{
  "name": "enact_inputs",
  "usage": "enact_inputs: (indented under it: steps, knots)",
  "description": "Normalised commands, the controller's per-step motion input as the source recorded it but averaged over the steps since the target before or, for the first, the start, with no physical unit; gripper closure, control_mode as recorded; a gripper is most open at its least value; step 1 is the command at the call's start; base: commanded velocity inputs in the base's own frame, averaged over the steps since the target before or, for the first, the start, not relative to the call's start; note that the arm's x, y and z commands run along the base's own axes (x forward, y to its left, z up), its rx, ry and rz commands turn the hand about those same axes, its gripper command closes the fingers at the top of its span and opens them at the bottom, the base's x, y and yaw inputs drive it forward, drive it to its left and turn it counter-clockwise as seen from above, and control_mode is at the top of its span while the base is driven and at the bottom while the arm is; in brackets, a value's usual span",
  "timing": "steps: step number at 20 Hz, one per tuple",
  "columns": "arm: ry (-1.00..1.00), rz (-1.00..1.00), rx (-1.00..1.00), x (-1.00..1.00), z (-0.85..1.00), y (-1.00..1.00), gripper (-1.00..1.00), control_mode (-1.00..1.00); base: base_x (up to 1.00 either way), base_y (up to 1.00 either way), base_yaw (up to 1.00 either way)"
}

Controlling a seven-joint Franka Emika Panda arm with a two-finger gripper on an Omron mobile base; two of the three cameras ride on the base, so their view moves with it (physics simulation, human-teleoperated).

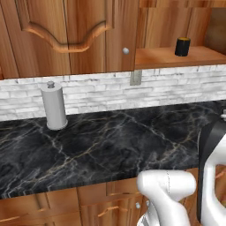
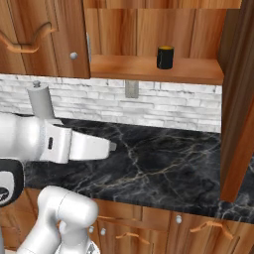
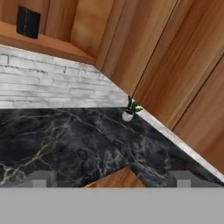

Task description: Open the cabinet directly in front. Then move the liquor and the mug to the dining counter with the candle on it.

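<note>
Glossy white rounded arm (image 2: 54, 144) with smooth bulbous link shells, black joint bands between segments, a small dark slot on one tapering white link

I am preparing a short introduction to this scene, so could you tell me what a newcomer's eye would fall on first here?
The cabinet stands open, and the black mug sits on its wooden shelf. Below runs a black marble counter against white brick, with a grey paper-towel holder at its left and a small potted plant in the far right corner.
</note>
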Motion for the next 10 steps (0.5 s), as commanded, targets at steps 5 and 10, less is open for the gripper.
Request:
enact_inputs:
  steps: [5, 10]
  knots:
    - [-0.26, 0.44, 0.04, 0.27, 0.0, 0.91, -1.0, -1.0, 0.0, 0.0, 0.0]
    - [-0.26, 0.47, 0.07, 0.39, 0.02, 0.78, -1.0, -1.0, 0.0, 0.0, 0.0]
